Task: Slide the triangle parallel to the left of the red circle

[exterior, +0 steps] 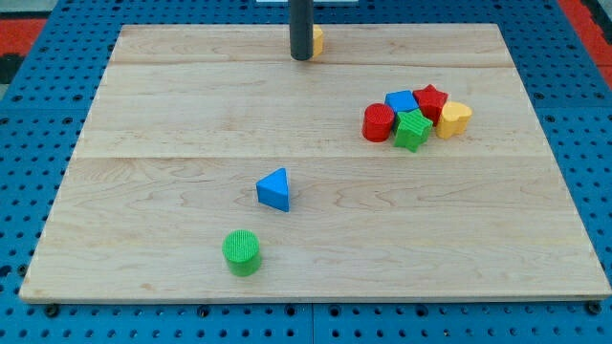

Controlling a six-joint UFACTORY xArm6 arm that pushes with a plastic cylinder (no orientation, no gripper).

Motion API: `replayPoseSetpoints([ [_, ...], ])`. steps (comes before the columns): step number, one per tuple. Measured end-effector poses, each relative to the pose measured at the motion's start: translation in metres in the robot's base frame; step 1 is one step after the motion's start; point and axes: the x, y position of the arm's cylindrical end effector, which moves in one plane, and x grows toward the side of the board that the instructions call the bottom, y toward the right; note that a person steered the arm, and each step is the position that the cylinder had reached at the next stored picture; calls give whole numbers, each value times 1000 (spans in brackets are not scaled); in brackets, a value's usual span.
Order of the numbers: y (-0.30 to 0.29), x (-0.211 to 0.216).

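Triangle not yet moved
The tip [301, 57], gripperless, sits far from blue triangle [274, 189], well left-above red circle [378, 123]

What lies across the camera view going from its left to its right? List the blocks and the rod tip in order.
Green cylinder block → blue triangle block → my tip → red cylinder block → yellow heart-shaped block. The blocks clustered between the last two overlap, so I leave them out.

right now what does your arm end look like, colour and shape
Only a straight, round rod shows, dark grey to black and smooth, with no cables, markings or claw visible. It enters from the view's top edge; my tip is blunt and flat-ended, beside a yellow block.
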Motion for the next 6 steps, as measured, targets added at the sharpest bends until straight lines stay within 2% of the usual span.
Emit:
replayPoseSetpoints([
  [1, 26, 87],
  [2, 46, 192],
  [3, 38, 263],
  [4, 10, 263],
  [5, -14, 233],
  [6, -27, 247],
])
